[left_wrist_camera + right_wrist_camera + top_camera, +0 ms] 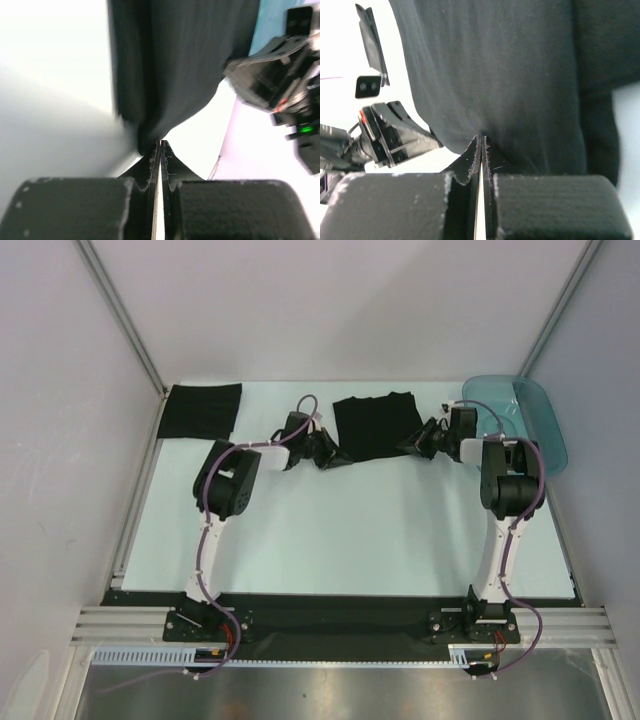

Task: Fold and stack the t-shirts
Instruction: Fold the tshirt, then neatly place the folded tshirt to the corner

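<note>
A black t-shirt (376,423) lies partly folded at the far middle of the table. My left gripper (328,452) is shut on its near left corner, and my right gripper (420,444) is shut on its near right corner. In the left wrist view the jaws (160,146) pinch the tip of the cloth (180,65), which is lifted. In the right wrist view the jaws (481,138) pinch the shirt's edge (505,65). A second black t-shirt (202,410) lies folded flat at the far left corner.
A translucent teal tray (538,422) stands at the far right, partly over the table edge, behind the right arm. White walls and metal posts enclose the table. Each wrist view shows the other arm: right arm (280,75), left arm (385,140).
</note>
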Robot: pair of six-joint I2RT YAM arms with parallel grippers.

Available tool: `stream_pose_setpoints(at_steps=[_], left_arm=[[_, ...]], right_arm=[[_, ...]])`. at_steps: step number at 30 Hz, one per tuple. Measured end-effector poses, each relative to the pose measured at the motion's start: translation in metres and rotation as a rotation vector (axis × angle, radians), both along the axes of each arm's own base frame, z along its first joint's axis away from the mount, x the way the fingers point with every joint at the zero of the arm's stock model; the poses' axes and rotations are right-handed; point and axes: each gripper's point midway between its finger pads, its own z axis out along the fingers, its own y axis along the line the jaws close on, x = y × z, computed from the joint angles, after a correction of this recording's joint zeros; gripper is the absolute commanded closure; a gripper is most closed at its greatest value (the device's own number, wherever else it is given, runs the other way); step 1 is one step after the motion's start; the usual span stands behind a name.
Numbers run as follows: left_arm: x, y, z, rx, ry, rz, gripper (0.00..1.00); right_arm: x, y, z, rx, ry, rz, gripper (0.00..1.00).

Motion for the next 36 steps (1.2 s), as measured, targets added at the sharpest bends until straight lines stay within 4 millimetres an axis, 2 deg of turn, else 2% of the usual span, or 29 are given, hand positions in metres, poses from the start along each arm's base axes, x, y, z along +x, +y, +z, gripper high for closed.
stream_pose_setpoints(at_steps=[4, 8, 11, 13, 15, 18, 21, 22, 26, 32, 34, 36], left_arm=[[-0.024, 0.005, 0.003, 0.051, 0.007, -0.032, 0.93], [-0.044, 0.001, 0.019, 0.085, -0.02, -0.081, 0.89], [-0.045, -0.012, 0.039, 0.07, -0.067, -0.106, 0.89], [-0.038, -0.022, 0.053, 0.044, -0.102, -0.113, 0.88], [-0.025, -0.033, 0.067, 0.007, -0.136, -0.112, 0.88], [0.0, -0.045, 0.074, -0.046, -0.175, -0.088, 0.89], [0.01, -0.045, 0.054, -0.059, -0.135, -0.059, 0.9], [0.01, -0.042, 0.042, -0.051, -0.107, -0.049, 0.9], [-0.01, -0.019, -0.009, 0.009, 0.027, -0.024, 0.9], [-0.036, 0.018, -0.01, 0.05, 0.054, -0.018, 0.91], [-0.042, 0.03, -0.007, 0.072, 0.045, -0.019, 0.89], [-0.054, 0.043, -0.005, 0.113, 0.034, -0.021, 0.86]], right_arm=[[-0.001, -0.011, 0.019, -0.032, 0.001, -0.026, 1.0], [0.02, -0.02, 0.055, -0.058, -0.073, -0.042, 1.0], [0.038, -0.027, 0.08, -0.076, -0.135, -0.056, 1.0], [0.045, -0.03, 0.085, -0.091, -0.16, -0.067, 1.0], [0.05, -0.034, 0.077, -0.105, -0.159, -0.074, 1.0], [0.045, -0.038, 0.04, -0.122, -0.086, -0.086, 1.0], [0.024, -0.042, -0.004, -0.146, 0.022, -0.093, 1.0], [0.019, -0.041, -0.011, -0.135, 0.042, -0.088, 1.0], [0.017, -0.046, -0.009, -0.172, 0.034, -0.095, 1.0], [0.0, -0.051, -0.009, -0.227, 0.079, -0.101, 0.98], [-0.004, -0.049, -0.01, -0.246, 0.091, -0.087, 0.9], [-0.009, -0.047, -0.007, -0.293, 0.104, -0.064, 0.76]])
